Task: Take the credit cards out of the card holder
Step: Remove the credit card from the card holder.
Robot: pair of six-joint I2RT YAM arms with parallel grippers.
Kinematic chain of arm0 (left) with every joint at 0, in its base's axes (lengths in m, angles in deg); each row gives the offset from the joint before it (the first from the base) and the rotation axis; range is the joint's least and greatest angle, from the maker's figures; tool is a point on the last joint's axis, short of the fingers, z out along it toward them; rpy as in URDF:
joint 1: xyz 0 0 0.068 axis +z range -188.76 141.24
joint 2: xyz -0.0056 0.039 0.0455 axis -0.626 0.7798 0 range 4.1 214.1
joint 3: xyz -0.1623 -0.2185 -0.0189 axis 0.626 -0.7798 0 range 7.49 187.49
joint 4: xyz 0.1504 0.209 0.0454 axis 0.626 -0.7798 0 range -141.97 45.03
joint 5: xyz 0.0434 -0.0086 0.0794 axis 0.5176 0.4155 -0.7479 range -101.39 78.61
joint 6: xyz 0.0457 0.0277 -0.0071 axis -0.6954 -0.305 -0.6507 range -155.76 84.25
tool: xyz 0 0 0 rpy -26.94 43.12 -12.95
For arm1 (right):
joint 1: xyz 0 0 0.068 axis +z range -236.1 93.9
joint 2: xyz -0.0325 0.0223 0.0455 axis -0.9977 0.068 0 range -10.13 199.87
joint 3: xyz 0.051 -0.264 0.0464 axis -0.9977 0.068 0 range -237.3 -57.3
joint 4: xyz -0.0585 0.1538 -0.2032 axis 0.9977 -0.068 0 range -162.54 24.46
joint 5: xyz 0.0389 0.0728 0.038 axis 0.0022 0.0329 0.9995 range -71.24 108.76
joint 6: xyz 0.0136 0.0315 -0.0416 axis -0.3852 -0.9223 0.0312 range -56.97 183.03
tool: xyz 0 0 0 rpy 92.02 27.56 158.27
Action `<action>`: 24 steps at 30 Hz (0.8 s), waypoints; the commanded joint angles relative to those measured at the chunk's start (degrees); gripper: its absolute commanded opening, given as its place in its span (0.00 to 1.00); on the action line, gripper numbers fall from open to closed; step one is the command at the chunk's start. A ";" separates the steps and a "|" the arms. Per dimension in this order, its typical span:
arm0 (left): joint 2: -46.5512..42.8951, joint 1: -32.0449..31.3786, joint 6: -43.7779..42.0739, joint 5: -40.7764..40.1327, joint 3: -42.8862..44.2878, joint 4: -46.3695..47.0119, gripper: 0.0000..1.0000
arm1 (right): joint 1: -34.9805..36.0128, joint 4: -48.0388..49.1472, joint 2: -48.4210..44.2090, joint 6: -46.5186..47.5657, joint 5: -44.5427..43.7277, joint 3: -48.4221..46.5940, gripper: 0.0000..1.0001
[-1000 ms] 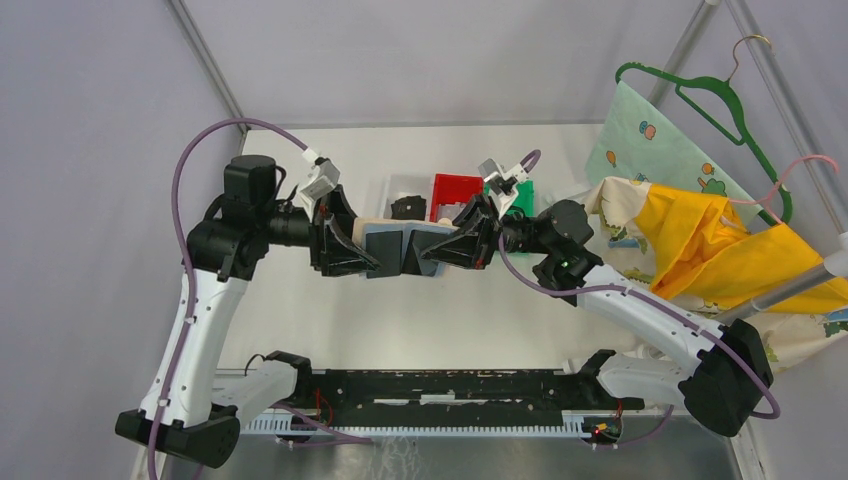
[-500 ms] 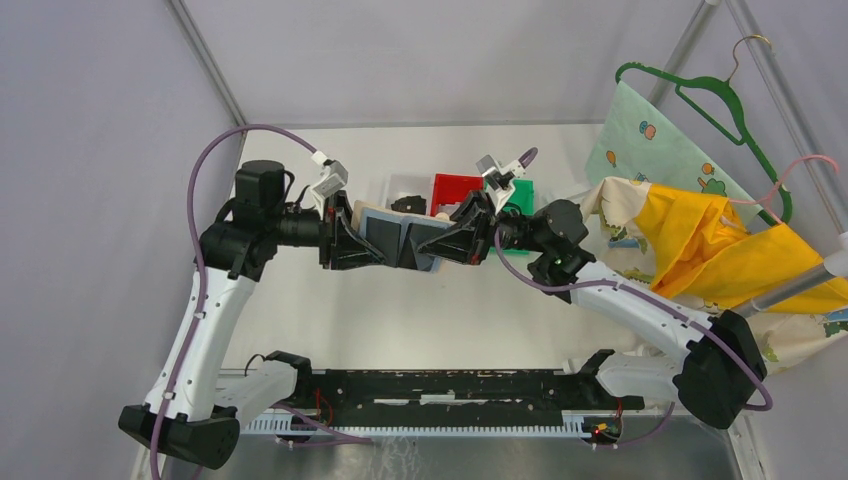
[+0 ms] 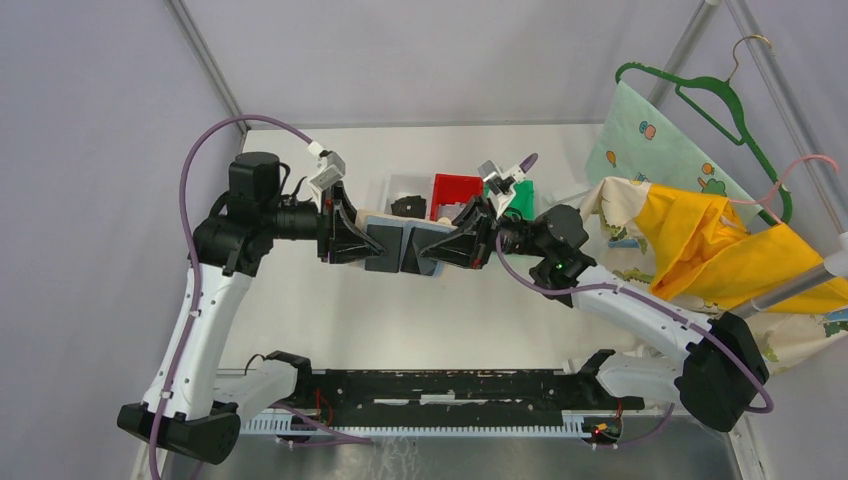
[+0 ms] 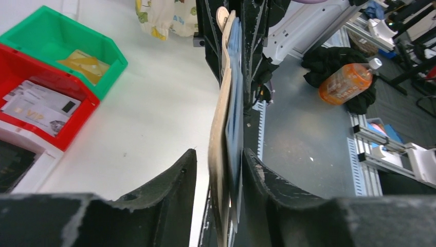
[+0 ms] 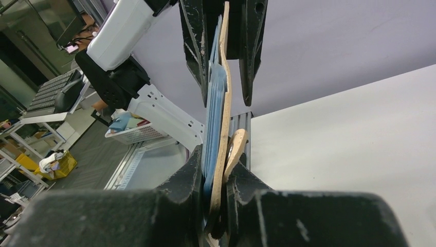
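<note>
**Two grippers at one card holder, held off the table**

At centre left of the top view, we find the left gripper [image 4: 219, 152] at the left end of the card holder [image 3: 400, 248]. Its jaws stand narrow about the holder. One finger [image 4: 267, 185] lies against the blue-grey inner face. Between the other finger [image 4: 169, 185] and the tan cover, a thin strip of white table shows. This gripper is not clamping.

The holder sits mid-frame, raised off the table [image 3: 400, 320], spread open and spanning the two grippers.

At centre right, the right gripper [image 5: 216, 159] has its jaws pinched onto the holder's other end, with both fingers pressed to it. Just above that gripper in the top view stands the red bin [image 3: 458, 182]. The left wrist view shows pale credit cards [image 4: 36, 105] lying in the bin, apart from the holder. We cannot tell whether any card sits in the holder's pockets.
</note>
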 commanded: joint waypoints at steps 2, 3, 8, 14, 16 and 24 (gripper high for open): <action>0.17 -0.22 0.32 6.51 0.17 0.27 0.46 | -0.32 9.64 -1.04 -4.16 0.34 0.03 0.00; 0.05 -0.22 1.80 6.78 -0.64 1.42 0.46 | -0.34 11.38 -0.70 -5.34 0.34 0.27 0.00; -0.98 -0.33 9.38 6.87 -3.20 8.11 0.47 | -0.32 16.78 0.98 -9.44 0.34 0.70 0.00; -0.82 -0.28 13.23 4.85 -0.67 10.51 0.41 | -0.36 13.38 0.82 -7.04 0.61 0.94 0.00; -0.44 -0.26 11.83 4.23 1.11 8.69 0.40 | -0.48 11.99 0.46 -5.88 0.70 1.20 0.00; 0.80 -0.21 4.93 5.11 4.93 0.80 0.24 | -1.91 11.92 -0.35 -6.45 0.95 1.91 0.00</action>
